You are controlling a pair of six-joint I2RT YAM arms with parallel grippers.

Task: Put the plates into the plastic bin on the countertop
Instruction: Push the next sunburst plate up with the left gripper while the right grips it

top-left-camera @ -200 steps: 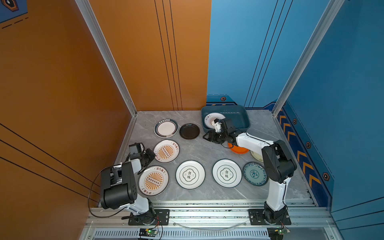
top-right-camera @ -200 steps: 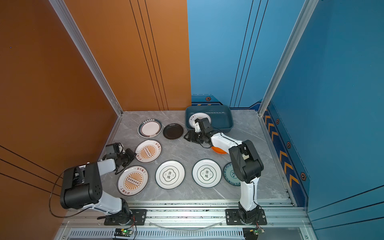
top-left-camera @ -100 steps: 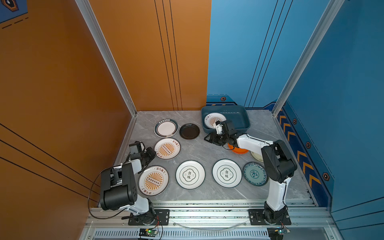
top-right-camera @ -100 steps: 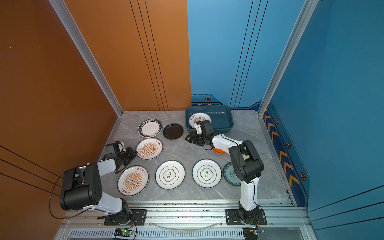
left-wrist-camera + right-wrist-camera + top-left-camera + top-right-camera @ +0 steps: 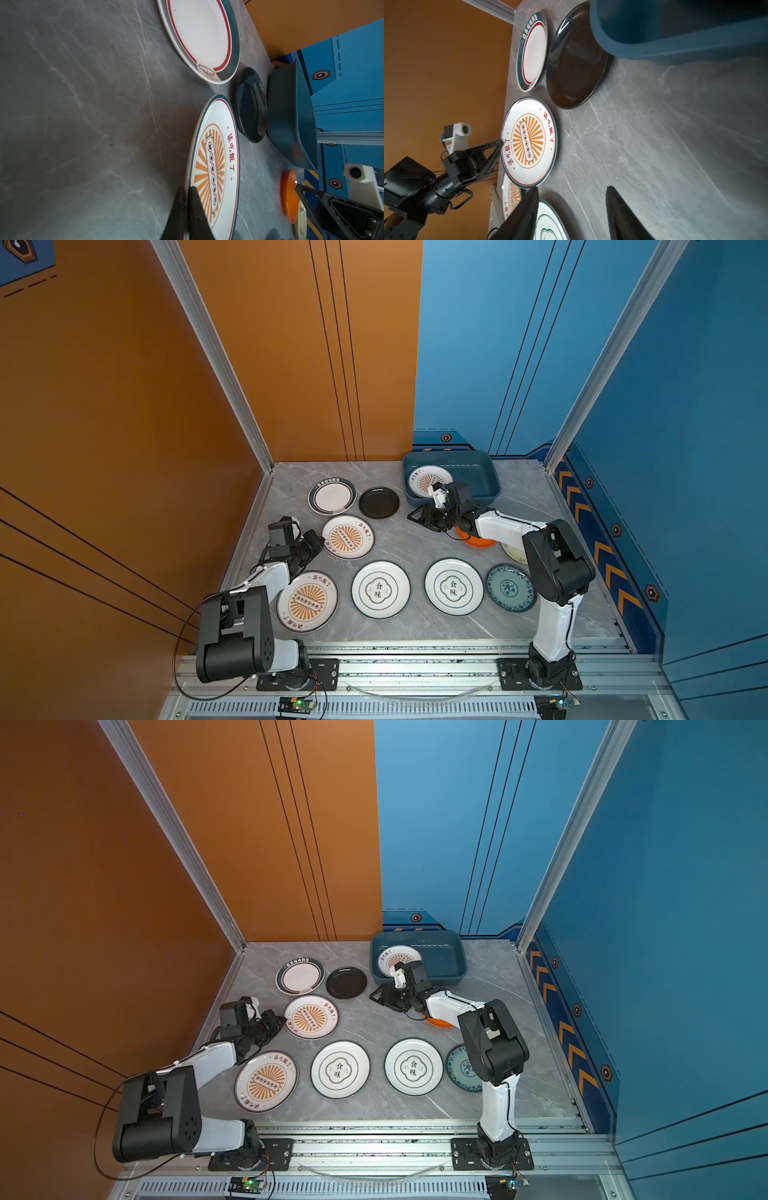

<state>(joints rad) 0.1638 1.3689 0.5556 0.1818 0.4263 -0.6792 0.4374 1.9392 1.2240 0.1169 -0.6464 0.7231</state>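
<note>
One of the plates, the first sunburst plate (image 5: 428, 480), lies inside the plastic bin (image 5: 482, 475) at the back of the bench (image 5: 415, 549). Eight other plates are on the bench, and the left hand holds the ninth above it.

The change of the last second is at the left hand (image 5: 316, 540). Its fingers (image 5: 197, 212) have come together on the rim of the second sunburst plate (image 5: 348, 537), and the left wrist view shows this rim pinched between them. This plate has also shifted a little toward the middle of the bench, so I judge that the grip holds and the carrying can begin. The plate is well apart from the bin, and the black plate (image 5: 379, 502) lies near the way.

The right hand (image 5: 417, 517) hangs just in front of the bin with its fingers apart and nothing between them. It has hardly moved, and it could stand in the path of the left arm.
</note>
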